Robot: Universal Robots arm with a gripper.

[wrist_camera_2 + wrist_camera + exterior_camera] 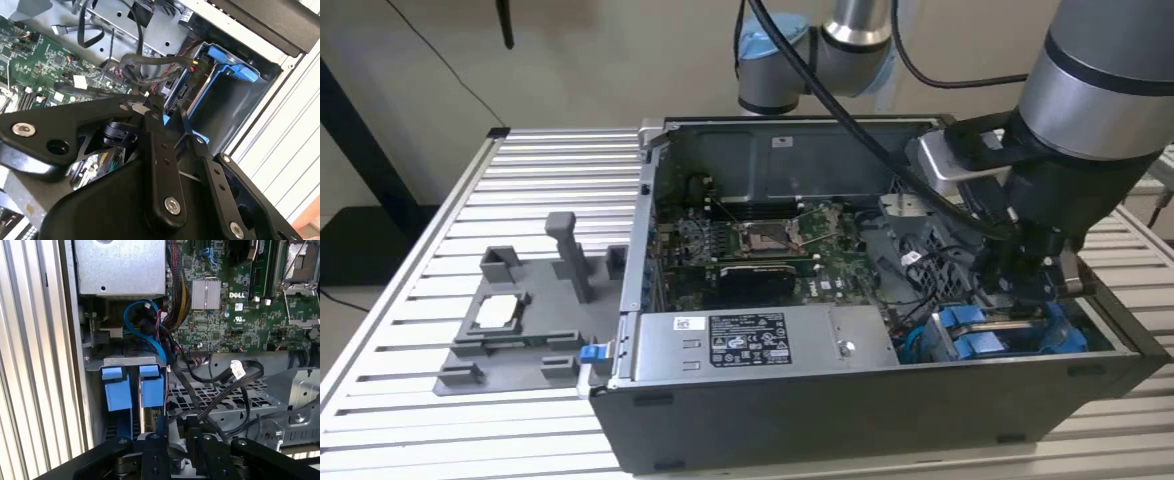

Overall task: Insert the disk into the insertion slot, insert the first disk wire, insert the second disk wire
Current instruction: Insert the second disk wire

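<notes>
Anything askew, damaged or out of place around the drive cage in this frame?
Nothing stands out. The blue-framed disk sits upright in the insertion slot, loose black cables drape over the cage beside it, and the gripper hangs just above; no damage shows.

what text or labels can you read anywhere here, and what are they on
Nothing is clear enough to quote.
power supply label, exterior view: dense print, too small to read.
sticker on the case's back wall, exterior view: too small to read.
white tag on a black cable, first wrist view: blurred, unreadable.
motherboard, first wrist view: white markings, too small to quote reliably.
</notes>
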